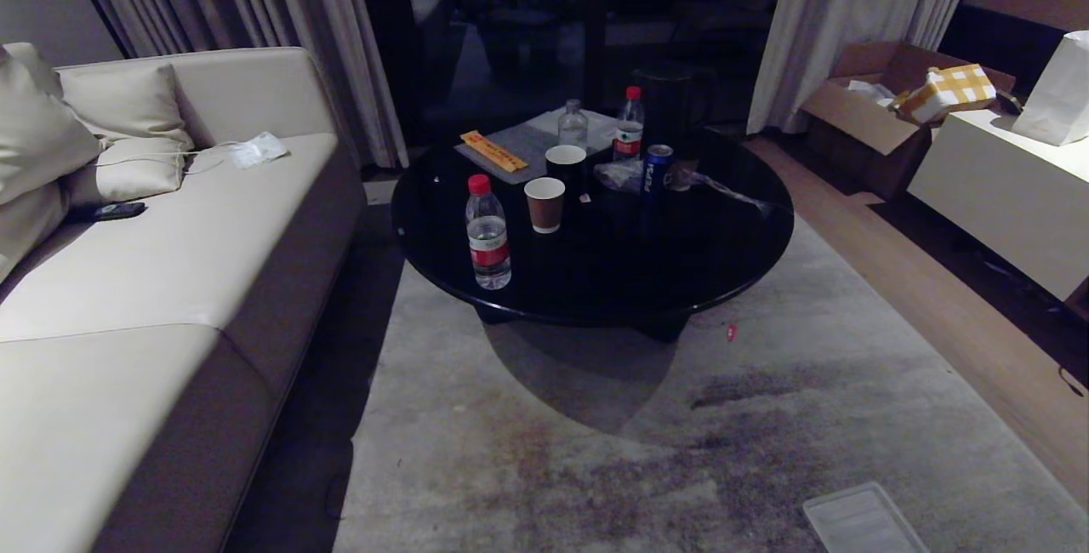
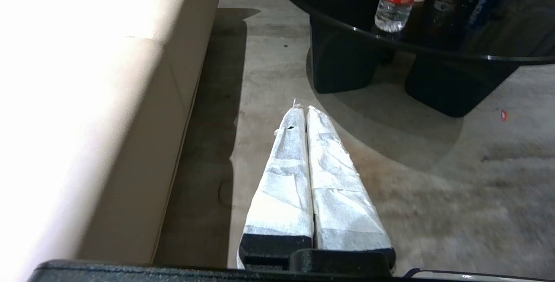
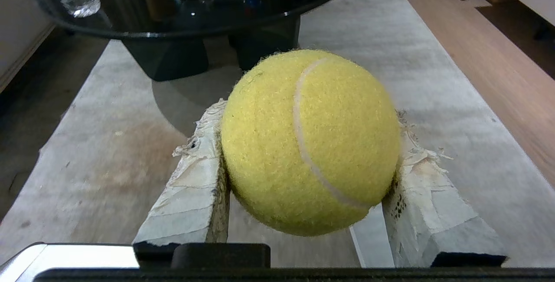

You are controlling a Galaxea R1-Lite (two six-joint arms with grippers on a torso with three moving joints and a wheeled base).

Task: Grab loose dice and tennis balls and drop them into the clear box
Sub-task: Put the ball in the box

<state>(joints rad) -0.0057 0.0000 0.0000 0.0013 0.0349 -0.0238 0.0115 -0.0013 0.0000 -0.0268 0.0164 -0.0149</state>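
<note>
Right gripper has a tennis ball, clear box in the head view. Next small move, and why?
Probably bring the ball over the clear box. The right gripper is clamped on the tennis ball above the carpet, and the flat ribbed clear box shows near it.

Cream sofa (image 1: 153, 281); black table (image 1: 595, 255); rug (image 1: 681, 434)

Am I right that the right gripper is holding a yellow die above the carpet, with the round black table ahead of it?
Not quite: the right gripper holds a tennis ball, not a yellow die, as the right wrist view shows. The rest stands: it is above the carpet, with the round black table ahead.
</note>
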